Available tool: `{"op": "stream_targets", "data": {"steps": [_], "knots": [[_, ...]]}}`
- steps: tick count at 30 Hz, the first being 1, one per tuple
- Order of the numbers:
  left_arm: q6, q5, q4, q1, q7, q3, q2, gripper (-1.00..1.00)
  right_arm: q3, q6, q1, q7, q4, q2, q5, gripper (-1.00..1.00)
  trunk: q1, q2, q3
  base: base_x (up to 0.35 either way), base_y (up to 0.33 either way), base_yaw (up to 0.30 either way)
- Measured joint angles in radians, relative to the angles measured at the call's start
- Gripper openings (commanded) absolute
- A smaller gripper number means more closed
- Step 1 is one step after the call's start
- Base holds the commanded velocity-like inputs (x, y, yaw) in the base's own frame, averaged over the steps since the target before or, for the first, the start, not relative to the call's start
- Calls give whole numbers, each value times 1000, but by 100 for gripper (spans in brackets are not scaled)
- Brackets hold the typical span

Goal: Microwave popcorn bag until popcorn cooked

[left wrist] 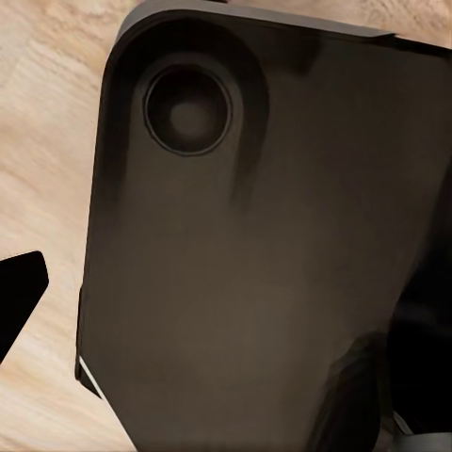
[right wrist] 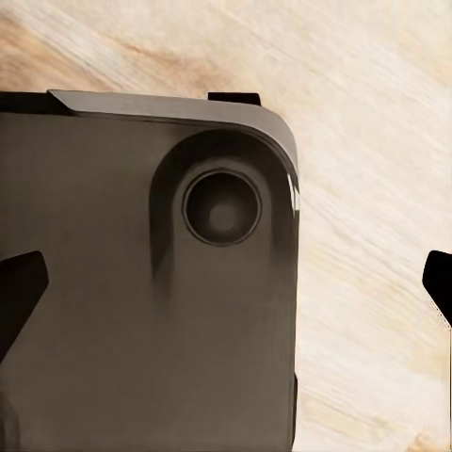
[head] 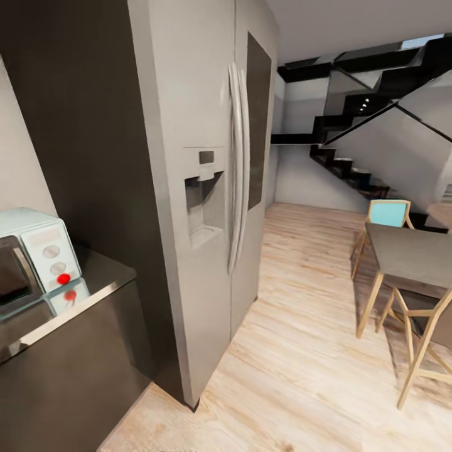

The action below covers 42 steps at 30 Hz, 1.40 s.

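The pale-blue microwave [head: 39, 250] stands on the grey countertop [head: 105, 269] at the left edge of the head view, cut off by the frame. Its white panel carries two knobs and a red dot [head: 63, 278]; a strip of its dark glass door shows beside the panel. The popcorn bag is out of view. In the right wrist view my right gripper [right wrist: 226, 287] is open, one dark fingertip at each side, over the robot's dark base [right wrist: 141, 311] and wooden floor. In the left wrist view my left gripper [left wrist: 226, 301] hangs above the base [left wrist: 254, 264], with one fingertip [left wrist: 21, 299] set wide.
A tall grey double-door fridge [head: 207, 188] stands right of the counter's end. Pale wooden floor [head: 301, 351] stretches past it. A grey dining table [head: 414, 251] with wooden legs, a blue chair [head: 389, 213] and another wooden chair [head: 427, 342] stand at the right. Black stairs [head: 358, 125] rise behind.
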Motion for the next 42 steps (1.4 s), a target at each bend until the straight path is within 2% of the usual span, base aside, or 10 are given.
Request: {"op": "stream_targets", "data": {"steps": [42], "knots": [[0, 1, -1, 0, 0, 0, -2, 100, 0, 0, 0, 0, 0, 1, 0, 100, 0, 0, 0, 0, 0, 279]]}}
